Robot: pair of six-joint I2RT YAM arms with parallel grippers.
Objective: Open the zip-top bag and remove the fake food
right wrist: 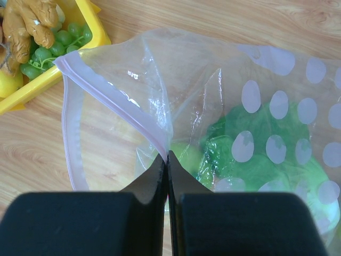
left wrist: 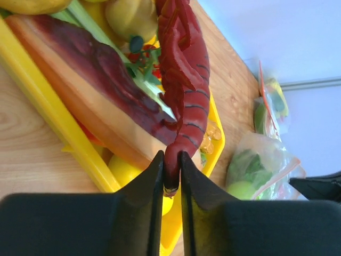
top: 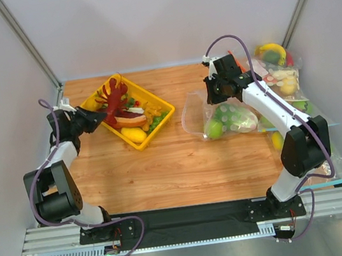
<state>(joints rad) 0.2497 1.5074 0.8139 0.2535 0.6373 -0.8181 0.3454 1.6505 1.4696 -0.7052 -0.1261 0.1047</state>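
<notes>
The red lobster (top: pixel 113 98) (left wrist: pixel 186 69) lies stretched over the toys in the yellow tray (top: pixel 161 124), outside the bag. My left gripper (top: pixel 100 116) (left wrist: pixel 171 156) pinches its tail end between both fingers. The zip-top bag (top: pixel 221 117) lies right of the middle with its mouth gaping toward the tray. My right gripper (top: pixel 212 91) (right wrist: pixel 168 154) is shut on its pale pink zip strip (right wrist: pixel 106 88), lifting that edge. Inside the bag I see a small round green fruit (top: pixel 213 129) (right wrist: pixel 184 153) and the green-and-white lettuce head (top: pixel 238 118) (right wrist: pixel 266 160).
The yellow tray (left wrist: pixel 37 90) also holds a toy hot dog (left wrist: pixel 90 85), yellow fruits (top: pixel 134 134) and green grapes (right wrist: pixel 53 45). Other filled clear bags (top: pixel 280 73) are piled at the table's right edge behind the right arm.
</notes>
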